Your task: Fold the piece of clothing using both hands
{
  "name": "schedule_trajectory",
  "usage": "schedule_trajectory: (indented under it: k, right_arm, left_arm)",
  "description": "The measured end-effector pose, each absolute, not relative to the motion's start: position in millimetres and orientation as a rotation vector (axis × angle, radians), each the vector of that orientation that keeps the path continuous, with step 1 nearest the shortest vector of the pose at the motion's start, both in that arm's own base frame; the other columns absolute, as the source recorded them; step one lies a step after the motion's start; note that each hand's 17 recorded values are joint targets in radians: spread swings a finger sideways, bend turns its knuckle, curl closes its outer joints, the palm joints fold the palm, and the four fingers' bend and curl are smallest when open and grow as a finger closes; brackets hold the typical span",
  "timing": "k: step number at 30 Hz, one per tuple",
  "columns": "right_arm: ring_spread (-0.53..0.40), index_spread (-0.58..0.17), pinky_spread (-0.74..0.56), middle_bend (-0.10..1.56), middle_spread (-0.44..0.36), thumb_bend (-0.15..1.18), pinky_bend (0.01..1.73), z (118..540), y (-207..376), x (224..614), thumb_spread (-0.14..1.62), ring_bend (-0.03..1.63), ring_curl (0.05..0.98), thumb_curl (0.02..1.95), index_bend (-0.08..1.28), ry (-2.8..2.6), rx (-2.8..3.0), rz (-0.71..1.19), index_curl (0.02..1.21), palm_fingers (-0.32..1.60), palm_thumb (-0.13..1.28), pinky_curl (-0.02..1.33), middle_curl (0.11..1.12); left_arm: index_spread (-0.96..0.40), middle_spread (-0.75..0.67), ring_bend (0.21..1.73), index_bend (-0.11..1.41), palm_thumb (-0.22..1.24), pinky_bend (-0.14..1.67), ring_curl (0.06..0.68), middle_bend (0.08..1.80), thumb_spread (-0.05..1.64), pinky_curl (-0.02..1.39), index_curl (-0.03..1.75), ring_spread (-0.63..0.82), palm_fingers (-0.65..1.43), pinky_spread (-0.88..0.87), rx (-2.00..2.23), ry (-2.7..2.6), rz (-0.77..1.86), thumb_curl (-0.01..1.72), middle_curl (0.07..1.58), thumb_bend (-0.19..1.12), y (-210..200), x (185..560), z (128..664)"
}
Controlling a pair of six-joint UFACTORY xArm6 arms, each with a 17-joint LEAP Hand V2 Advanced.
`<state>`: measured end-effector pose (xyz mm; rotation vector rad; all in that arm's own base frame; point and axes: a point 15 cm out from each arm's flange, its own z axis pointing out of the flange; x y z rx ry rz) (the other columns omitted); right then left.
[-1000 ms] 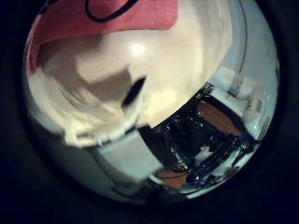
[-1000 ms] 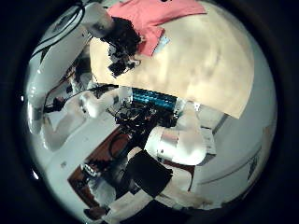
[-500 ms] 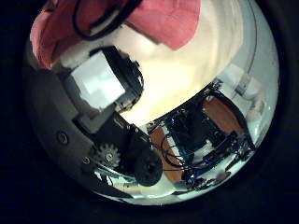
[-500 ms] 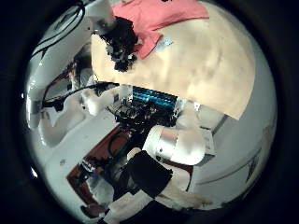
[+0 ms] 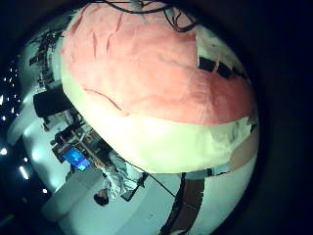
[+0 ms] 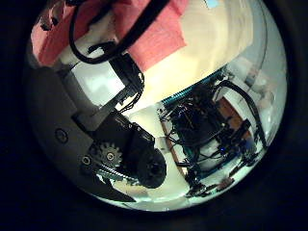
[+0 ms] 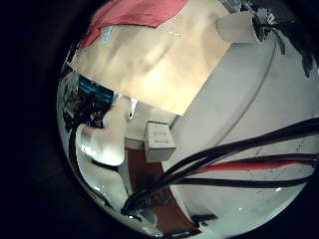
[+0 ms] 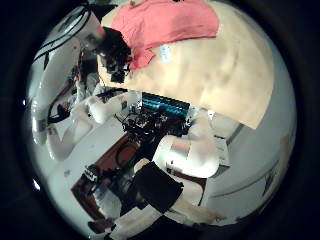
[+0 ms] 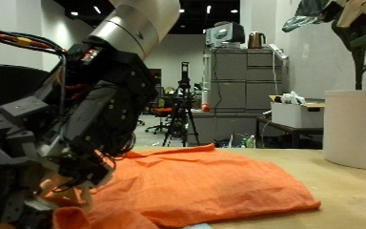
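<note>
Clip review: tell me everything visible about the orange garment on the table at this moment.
The orange garment is soft, thin-looking cloth, spread mostly flat but wrinkled on the light wooden table. Its edge away from the hand lies loose and fairly flat. A pale tag shows near one edge in the right thumb side palm view. A robot hand rests on one end of it, where the cloth bunches up; whether the fingers pinch it cannot be told. Nothing else touches it.

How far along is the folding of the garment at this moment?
It has barely started. Done: no finished fold shows; the orange garment lies mostly spread on the table. In hand: the left hand is at one edge of the garment, but a grip cannot be confirmed. Left: the right hand views the cloth from far off, so it must come in; then the fold itself.
</note>
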<state>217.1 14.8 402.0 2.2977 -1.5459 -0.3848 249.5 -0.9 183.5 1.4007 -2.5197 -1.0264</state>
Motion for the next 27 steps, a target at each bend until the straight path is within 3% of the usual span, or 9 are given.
schedule_trajectory:
  k: [10, 20, 27]
  right_arm:
    - [0.233, -0.304, 0.40, 0.19, 0.091, -0.01, 0.20, 385.8, 18.1, 230.2, 1.23, 0.24, 0.251, 0.22, 0.18, -1.527, 2.282, -0.411, 0.32, 0.18, 0.29, 0.31, 0.30]
    - [0.163, -0.270, 0.33, 0.24, 0.065, 0.03, 0.19, 277.8, 34.1, 264.5, 1.23, 0.33, 0.273, 0.27, 0.15, -1.464, 2.338, -0.389, 0.29, 0.27, 0.53, 0.30, 0.33]
    - [0.117, -0.251, 0.28, 0.25, 0.043, -0.02, 0.21, 222.9, 41.7, 296.8, 1.15, 0.37, 0.284, 0.29, 0.15, -1.456, 2.374, -0.355, 0.28, 0.25, 0.58, 0.31, 0.35]
  left_arm:
    - [-0.63, -0.56, 0.79, 0.36, 0.75, 0.70, 0.404, 1.02, 1.03, 0.44, 0.69, -0.62, 1.12, -0.80, 1.461, -2.489, -1.013, 0.32, 0.57, -0.02, 32.8, 238.7, 196.8]
    - [-0.65, -0.55, 0.79, 0.32, 0.74, 0.68, 0.411, 1.03, 1.04, 0.45, 0.75, -0.62, 1.12, -0.80, 1.474, -2.493, -0.997, 0.31, 0.56, -0.02, 34.0, 236.0, 199.2]
    - [-0.66, -0.55, 0.78, 0.30, 0.74, 0.68, 0.412, 1.03, 1.04, 0.45, 0.78, -0.62, 1.12, -0.81, 1.492, -2.492, -0.976, 0.31, 0.56, -0.02, 36.7, 238.7, 203.9]
